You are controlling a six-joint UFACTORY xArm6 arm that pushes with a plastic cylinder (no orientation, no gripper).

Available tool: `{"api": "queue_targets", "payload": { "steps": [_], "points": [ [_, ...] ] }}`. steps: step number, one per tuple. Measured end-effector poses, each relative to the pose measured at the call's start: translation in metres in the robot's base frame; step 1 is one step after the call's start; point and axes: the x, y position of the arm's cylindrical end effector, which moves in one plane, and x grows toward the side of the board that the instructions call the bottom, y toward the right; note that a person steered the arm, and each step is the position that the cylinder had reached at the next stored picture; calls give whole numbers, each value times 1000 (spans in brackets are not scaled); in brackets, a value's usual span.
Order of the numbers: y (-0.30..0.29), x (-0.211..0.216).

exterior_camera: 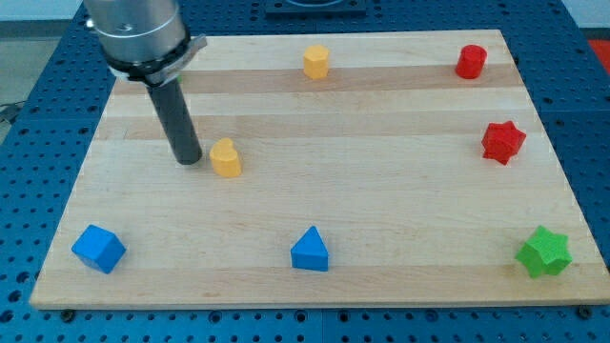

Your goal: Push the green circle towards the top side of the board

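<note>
Standing on the pale wooden board (pixel 315 114), my tip (pixel 188 160) sits in the upper-left part of the surface, at the end of a straight dark rod that hangs from a grey cylindrical mount near the board's top-left corner. No claw is fitted, so nothing is wide, narrow or holding anything; the rod ends plainly on the wood. Taking my tip as the landmark: the yellow rounded block (pixel 226 158) lies just to its right, very close, though I cannot tell whether the two touch. A second yellow block, roughly hexagonal (pixel 316 62), sits farther to the right of my tip and nearer the view's top. The red cylinder-like block (pixel 471 62) is well away to the right, near the top-right corner, and the red star block (pixel 502 142) is also far right, at about my tip's level. Below my tip and slightly left rests the blue cube (pixel 99 249); below and to the right stands the blue triangular block (pixel 310 251). A green star-shaped block (pixel 544 252) lies far from my tip, down in the bottom-right corner, well apart from every other block.
</note>
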Motion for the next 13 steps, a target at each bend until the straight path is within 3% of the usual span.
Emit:
{"api": "queue_targets", "payload": {
  "steps": [2, 4, 5, 7, 10, 11, 12, 13],
  "points": [
    [-8, -7],
    [-51, -68],
    [-51, -70],
    [-71, -168],
    [-115, -171],
    [-104, -228],
    [-57, -246],
    [-50, -246]
  ]
}}
